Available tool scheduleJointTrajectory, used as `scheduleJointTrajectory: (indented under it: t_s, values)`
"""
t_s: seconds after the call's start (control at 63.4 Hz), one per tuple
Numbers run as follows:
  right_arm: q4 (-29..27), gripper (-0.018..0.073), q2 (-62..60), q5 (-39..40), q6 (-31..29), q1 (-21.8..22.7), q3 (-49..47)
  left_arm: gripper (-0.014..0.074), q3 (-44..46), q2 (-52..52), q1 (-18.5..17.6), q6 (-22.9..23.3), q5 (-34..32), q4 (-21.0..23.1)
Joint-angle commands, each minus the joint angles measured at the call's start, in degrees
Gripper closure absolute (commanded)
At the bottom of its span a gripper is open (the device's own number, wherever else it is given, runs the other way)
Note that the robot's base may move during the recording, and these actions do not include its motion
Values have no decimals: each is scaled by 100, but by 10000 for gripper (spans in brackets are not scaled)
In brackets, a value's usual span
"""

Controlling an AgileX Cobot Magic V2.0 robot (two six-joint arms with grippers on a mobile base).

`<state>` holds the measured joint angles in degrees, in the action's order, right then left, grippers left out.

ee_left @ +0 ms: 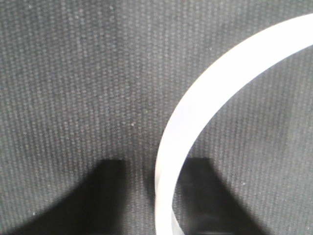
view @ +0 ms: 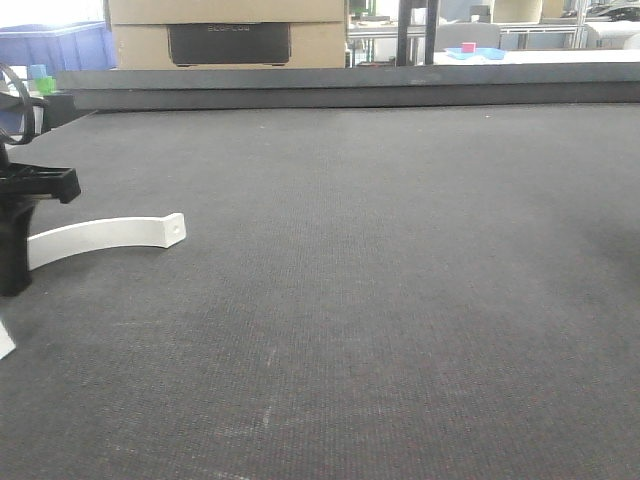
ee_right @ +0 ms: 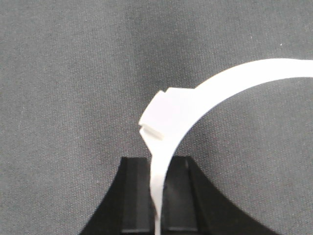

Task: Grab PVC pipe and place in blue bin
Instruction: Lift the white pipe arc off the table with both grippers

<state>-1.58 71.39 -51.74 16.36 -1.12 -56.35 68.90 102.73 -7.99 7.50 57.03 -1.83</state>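
Nothing is binned yet; the pipe [view: 105,236] lies on the bench [view: 400,300] at far left, a blue bin [view: 55,45] well behind; grasp, lift and drop remain. The left tool [ee_left: 155,169] stands fairly wide astride the pipe, seemingly unclamped; the right tool [ee_right: 157,164] is narrow, pinching a white curved strip [ee_right: 195,98]; whether that is the same pipe, I cannot tell.

Cardboard box [view: 228,33] beyond grey felt tabletop [view: 400,300]

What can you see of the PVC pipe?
The PVC pipe is a slim white plastic strip bent in a gentle arc, with a small hole near its squared end. It rests on the mat. Farther along it passes between the open fingers of the left gripper. The right gripper is shut on what seems the same pipe.
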Motion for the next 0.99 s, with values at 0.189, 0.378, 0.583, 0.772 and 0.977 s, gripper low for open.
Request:
scheduleJointTrajectory:
  t_s: [0.189, 0.378, 0.583, 0.772, 0.977]
  values:
    - [20, 727, -53, 47, -33, -4, -24, 707, -16, -46, 30, 47, 300, 5]
    - [20, 727, -175, -45, -33, -4, -102, 707, -16, -770, 30, 47, 369, 76]
    - [20, 727, -567, -41, -44, -4, -160, 707, -16, -1997, 30, 47, 61, 124]
    - [158, 727, -876, 243, -131, -4, -160, 707, -16, -3018, 30, 47, -806, 149]
    - [158, 727, -1340, 856, -908, -4, -160, 707, -265, -3860, 30, 47, -1979, 149]
